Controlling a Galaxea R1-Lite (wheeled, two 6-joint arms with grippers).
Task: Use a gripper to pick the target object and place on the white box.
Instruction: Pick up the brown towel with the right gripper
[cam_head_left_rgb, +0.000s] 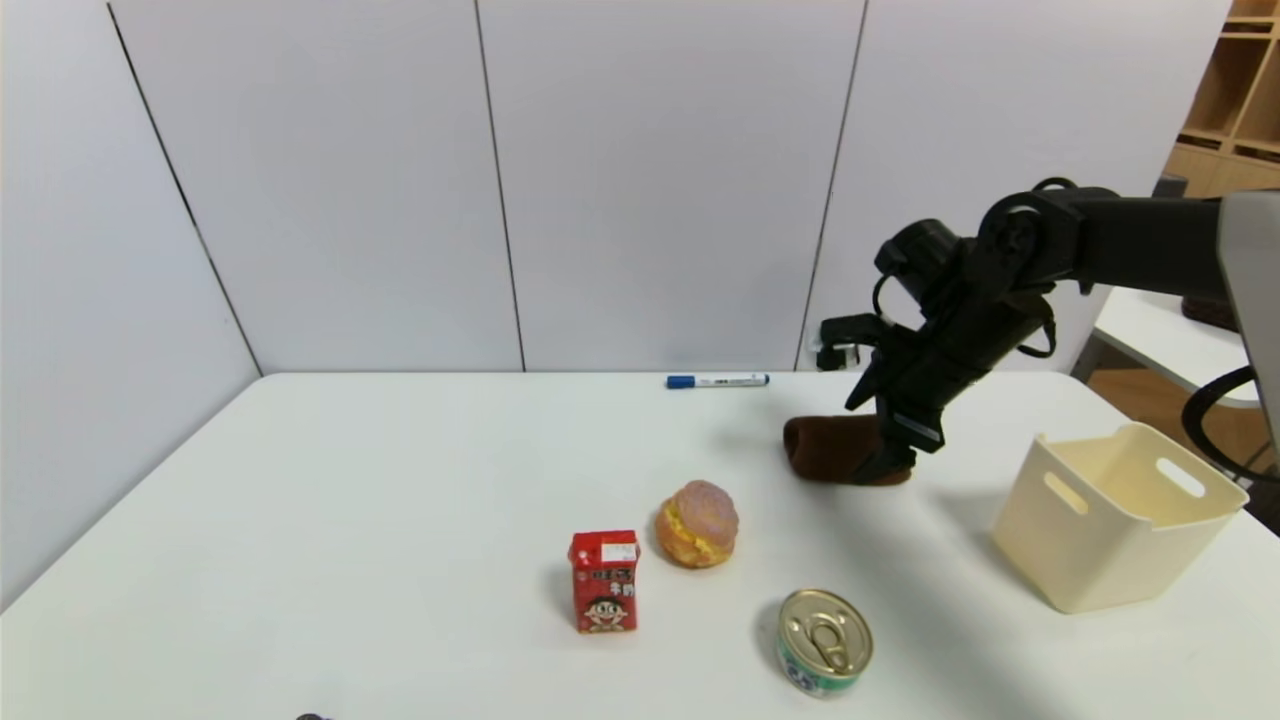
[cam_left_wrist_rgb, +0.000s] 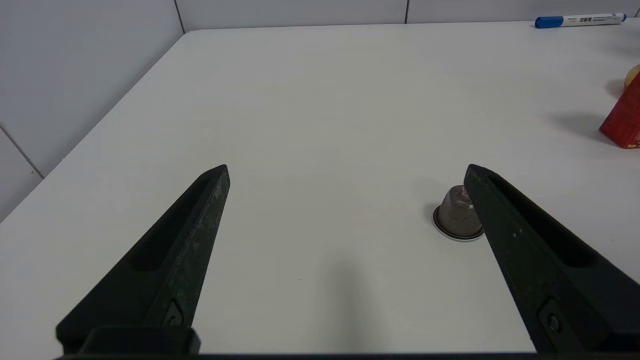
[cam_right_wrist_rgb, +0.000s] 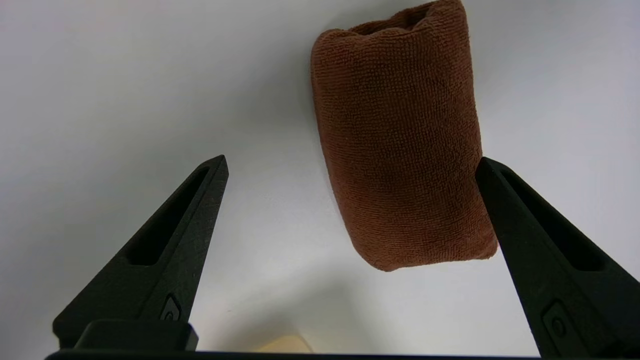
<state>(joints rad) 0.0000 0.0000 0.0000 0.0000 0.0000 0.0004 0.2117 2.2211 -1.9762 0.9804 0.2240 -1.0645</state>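
Note:
The target object, a dark brown rolled towel, lies on the white table at the back right. My right gripper hangs over the towel's right end, tilted down. In the right wrist view the gripper is open and the towel lies between its fingers, close beside one finger with a wide gap to the other. The white box, a cream tub with slot handles, stands to the right of the towel near the table's right edge. My left gripper is open and holds nothing, low over the table's front left.
A red carton, a cream-filled bun and a tin can stand in the front middle. A blue-capped pen lies at the back edge. A small grey capsule sits by a left finger.

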